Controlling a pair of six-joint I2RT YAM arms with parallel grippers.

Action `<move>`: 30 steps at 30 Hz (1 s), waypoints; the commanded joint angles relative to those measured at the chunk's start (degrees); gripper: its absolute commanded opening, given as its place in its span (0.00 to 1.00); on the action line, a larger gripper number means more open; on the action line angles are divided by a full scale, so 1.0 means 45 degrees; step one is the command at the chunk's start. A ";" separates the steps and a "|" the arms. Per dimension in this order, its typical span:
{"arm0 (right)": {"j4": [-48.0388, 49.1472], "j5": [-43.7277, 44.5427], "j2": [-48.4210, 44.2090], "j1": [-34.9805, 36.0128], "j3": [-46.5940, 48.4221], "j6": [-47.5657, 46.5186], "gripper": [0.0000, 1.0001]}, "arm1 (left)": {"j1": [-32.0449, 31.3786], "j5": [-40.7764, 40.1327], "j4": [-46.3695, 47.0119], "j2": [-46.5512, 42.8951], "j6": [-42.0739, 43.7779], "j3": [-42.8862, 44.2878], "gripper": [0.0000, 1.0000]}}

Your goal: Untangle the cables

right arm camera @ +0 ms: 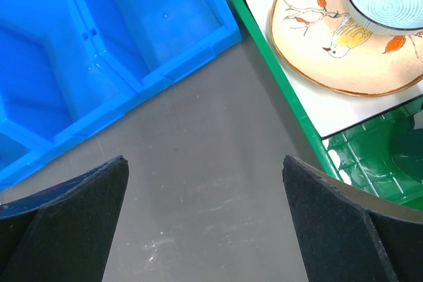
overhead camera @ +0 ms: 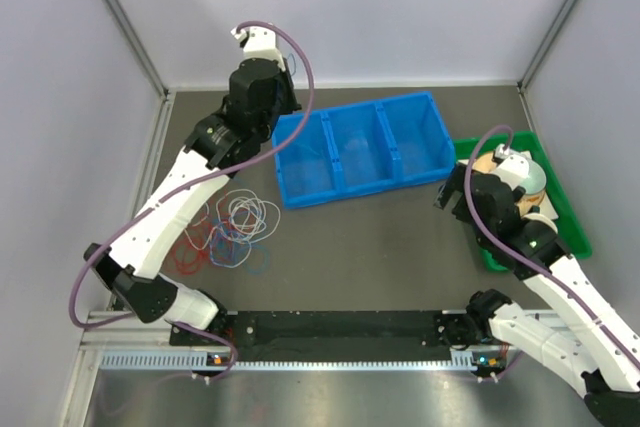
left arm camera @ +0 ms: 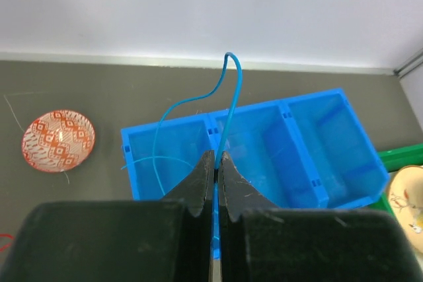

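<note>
Cable (left arm camera: 236,90) end hidden between left jaws

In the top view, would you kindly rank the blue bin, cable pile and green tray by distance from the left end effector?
From the left end effector:
1. blue bin, right beside it.
2. cable pile, nearer the bases, left.
3. green tray, far right.

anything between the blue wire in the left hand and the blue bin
Nothing visible: the left hand pinches the thin blue cable, and no object lies between it and the blue three-compartment plastic bin.
</note>
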 commanded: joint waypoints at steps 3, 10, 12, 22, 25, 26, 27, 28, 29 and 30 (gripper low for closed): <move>0.0341 -0.0205 0.0187 0.0056 0.0300 0.0147 0.99 | 0.0514 -0.0036 0.1834 0.0625 -0.0075 -0.1640 0.00; 0.0399 -0.0323 0.0226 0.0075 0.0358 -0.0009 0.99 | 0.1141 0.1000 0.3143 0.2013 -0.0737 -0.3495 0.00; 0.0380 -0.0323 0.0207 0.0075 0.0319 -0.0009 0.99 | 0.1199 0.1079 0.3418 0.2363 -0.0855 -0.3693 0.00; 0.0380 -0.0460 0.0167 0.0056 0.0358 -0.0146 0.99 | 0.1473 0.1390 0.2619 0.3460 -0.1481 -0.3264 0.68; 0.0380 -0.0421 0.0206 0.0056 0.0378 -0.0127 0.99 | 0.1453 0.2015 0.2620 0.2758 -0.1247 -0.3226 0.87; 0.0380 -0.0440 0.0265 0.0056 0.0378 -0.0127 0.99 | 0.1434 0.2075 0.2542 0.2292 -0.1208 -0.3186 0.91; 0.0399 -0.0440 0.0284 0.0075 0.0378 -0.0088 0.99 | 0.1434 0.2191 0.2425 0.2055 -0.1169 -0.3147 0.92; 0.0399 -0.0479 0.0285 0.0075 0.0358 -0.0049 0.99 | 0.1415 0.2192 0.2269 0.1782 -0.1130 -0.3128 0.92; 0.0419 -0.0498 0.0323 0.0075 0.0319 -0.0029 0.99 | 0.1414 0.2134 0.2210 0.1161 -0.1091 -0.3185 0.92; 0.0419 -0.0557 0.0382 0.0075 0.0300 -0.0010 0.99 | 0.1414 0.2076 0.2170 0.0845 -0.1071 -0.3495 0.92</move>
